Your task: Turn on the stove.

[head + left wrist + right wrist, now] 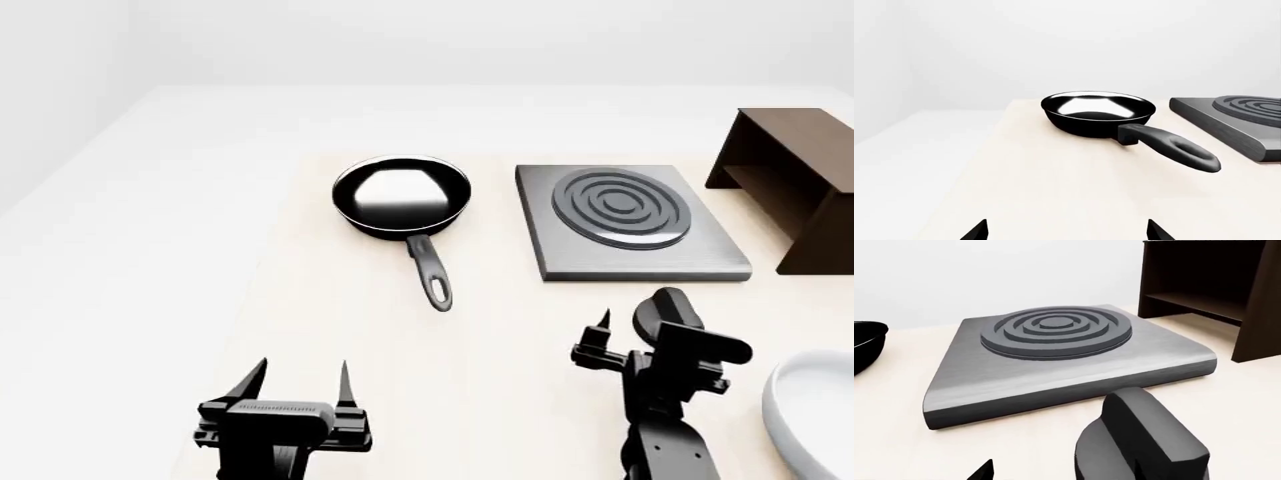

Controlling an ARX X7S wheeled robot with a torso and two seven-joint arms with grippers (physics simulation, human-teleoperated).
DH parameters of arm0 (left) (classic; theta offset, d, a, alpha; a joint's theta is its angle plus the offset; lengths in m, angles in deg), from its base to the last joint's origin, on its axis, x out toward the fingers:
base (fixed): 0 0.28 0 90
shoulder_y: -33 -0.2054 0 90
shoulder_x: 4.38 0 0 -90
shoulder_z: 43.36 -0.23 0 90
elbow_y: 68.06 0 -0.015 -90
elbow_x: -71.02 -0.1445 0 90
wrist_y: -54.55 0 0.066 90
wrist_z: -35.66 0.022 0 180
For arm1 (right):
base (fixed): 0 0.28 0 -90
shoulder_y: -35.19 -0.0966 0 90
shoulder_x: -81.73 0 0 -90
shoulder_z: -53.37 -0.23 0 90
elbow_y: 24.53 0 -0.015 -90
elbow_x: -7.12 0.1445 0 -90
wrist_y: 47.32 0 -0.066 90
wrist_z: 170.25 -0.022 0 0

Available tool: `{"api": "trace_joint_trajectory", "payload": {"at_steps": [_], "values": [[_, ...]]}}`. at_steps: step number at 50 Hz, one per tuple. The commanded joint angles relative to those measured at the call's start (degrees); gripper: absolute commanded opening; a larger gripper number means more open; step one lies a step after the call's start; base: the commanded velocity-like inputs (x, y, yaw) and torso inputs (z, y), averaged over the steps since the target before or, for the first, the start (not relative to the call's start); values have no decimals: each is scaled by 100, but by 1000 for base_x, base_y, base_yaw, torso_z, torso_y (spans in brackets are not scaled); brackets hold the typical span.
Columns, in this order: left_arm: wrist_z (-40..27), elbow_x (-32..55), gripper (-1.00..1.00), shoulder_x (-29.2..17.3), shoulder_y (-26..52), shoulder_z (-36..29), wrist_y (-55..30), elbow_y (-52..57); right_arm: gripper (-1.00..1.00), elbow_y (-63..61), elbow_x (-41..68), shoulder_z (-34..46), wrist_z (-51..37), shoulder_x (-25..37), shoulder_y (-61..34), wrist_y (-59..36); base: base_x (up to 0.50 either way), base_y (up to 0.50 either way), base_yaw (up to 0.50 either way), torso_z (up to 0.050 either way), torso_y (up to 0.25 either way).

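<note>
Looks like the approach step: the stove point(633, 222) sits far right on the table point(347, 330), its knob point(1141, 440) just near of it, right by the right gripper point(603, 338), whose jaw state I can't tell. Next it needs to close on the lever and twist. Left gripper point(296, 385) is open and idle. One stove, one wooden box point(787, 180), one frying pan point(400, 195), one knob.
</note>
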Motion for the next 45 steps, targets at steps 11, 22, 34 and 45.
{"api": "trace_joint_trajectory", "payload": {"at_steps": [11, 22, 34, 45], "values": [[-56, 33, 100, -46, -5, -60, 23, 20, 100, 438, 94, -72, 91, 61, -91, 263, 0, 0, 0, 0, 0], [-87, 54, 100, -77, -3, -87, 19, 43, 100, 1170, -90, 32, 44, 17, -621, 435, 0, 0, 0, 0, 0], [-100, 68, 100, -85, 37, -129, 42, -30, 100, 1612, -114, -97, 87, 70, -763, 663, 0, 0, 0, 0, 0], [-133, 96, 100, -110, 27, -139, 61, -17, 100, 455, -78, -67, -89, 159, -300, 119, 0, 0, 0, 0, 0]]}}
